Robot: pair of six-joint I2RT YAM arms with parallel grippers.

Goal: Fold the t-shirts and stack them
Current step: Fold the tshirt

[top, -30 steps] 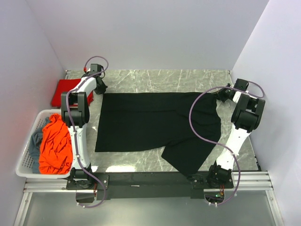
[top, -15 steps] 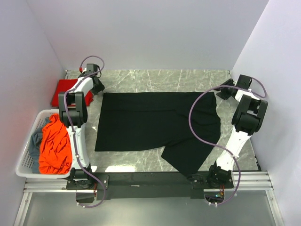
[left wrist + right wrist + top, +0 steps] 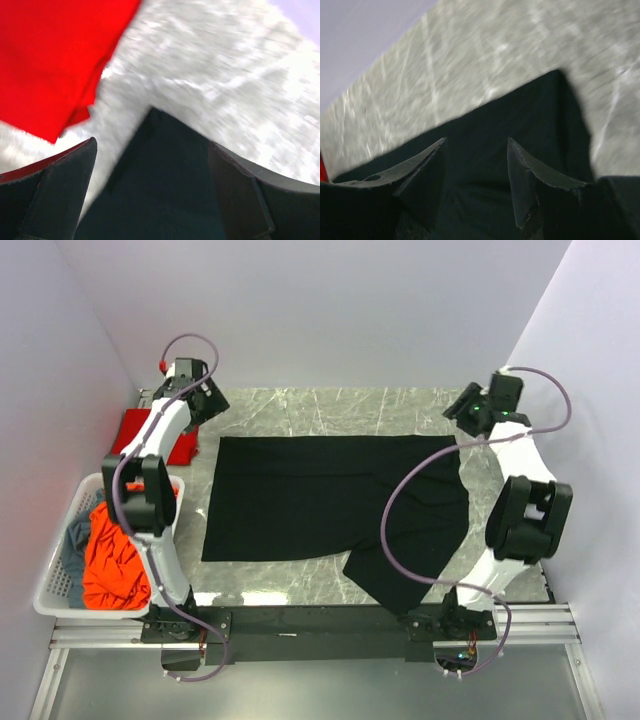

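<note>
Top external view: four t-shirts are in play. One black shirt (image 3: pixel 320 500) lies spread across the marble table (image 3: pixel 330 405), with a flap jutting toward the near edge at right. One red shirt (image 3: pixel 135 432) sits folded at the far left corner. Two more, an orange-red shirt (image 3: pixel 115 550) and a grey-blue shirt (image 3: pixel 72 538), are heaped in the single white basket (image 3: pixel 58 602) at left. Two arms hover near the black shirt's far corners. The left gripper (image 3: pixel 150 150) has its fingers spread and holds nothing, with the shirt's corner below. The right gripper (image 3: pixel 476 145) is likewise parted and empty above the opposite corner.
</note>
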